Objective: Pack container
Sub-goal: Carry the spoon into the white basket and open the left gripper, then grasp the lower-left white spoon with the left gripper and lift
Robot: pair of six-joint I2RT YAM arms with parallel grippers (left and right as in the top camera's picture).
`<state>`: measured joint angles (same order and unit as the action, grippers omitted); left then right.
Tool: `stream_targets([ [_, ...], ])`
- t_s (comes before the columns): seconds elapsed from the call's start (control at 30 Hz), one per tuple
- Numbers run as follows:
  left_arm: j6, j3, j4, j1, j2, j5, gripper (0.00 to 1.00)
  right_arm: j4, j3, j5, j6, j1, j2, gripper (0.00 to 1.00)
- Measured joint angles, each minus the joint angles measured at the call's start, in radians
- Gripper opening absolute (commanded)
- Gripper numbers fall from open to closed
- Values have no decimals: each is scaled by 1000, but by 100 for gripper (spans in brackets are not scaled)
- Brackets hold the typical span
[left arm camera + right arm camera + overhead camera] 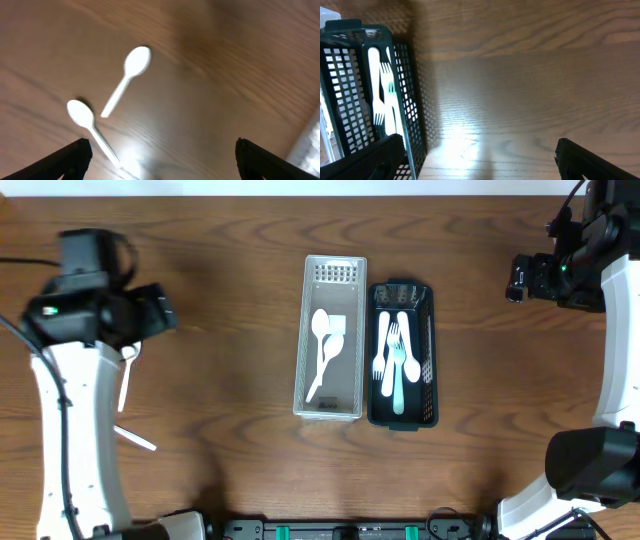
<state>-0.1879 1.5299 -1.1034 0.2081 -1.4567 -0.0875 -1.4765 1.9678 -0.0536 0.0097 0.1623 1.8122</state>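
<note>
Two white spoons (128,76) are laid on the worktop (225,75) ahead of the left tool (162,159); white forks (375,80) are held in a dark mesh basket (413,110) left of the right tool (480,157).

No writing, label, brand, number or sign can be read on the white basket (348,385), the dark basket (430,370) or the table (220,430).

At the centre of the table (230,300), a tray (299,380) and a basket (432,370) sit side by side, touching, the tray on the left. Spoons (322,345) lie in the tray, forks (397,365) in the basket. 2 loose spoons (136,62) lie on the table far to the left, near each other.
</note>
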Motion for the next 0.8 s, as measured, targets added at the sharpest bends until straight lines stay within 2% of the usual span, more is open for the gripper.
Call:
stream_targets([
  [0.13,71,-15,45,134,-85,29,94,-1,0,0,0,0,0,99],
  [0.23,118,-19,64,180,-181,38,95,-2,0,0,0,0,0,99],
  [0.33,162,-20,85,194,-282,50,96,-3,0,0,0,0,0,99],
  [0.5,277,-27,114,195,-436,138,88,-12,0,0,0,0,0,99],
  [0.57,329,-32,124,195,-486,166,88,-21,0,0,0,0,0,99],
  [0.8,427,-33,193,213,-568,200,89,-23,0,0,0,0,0,99],
])
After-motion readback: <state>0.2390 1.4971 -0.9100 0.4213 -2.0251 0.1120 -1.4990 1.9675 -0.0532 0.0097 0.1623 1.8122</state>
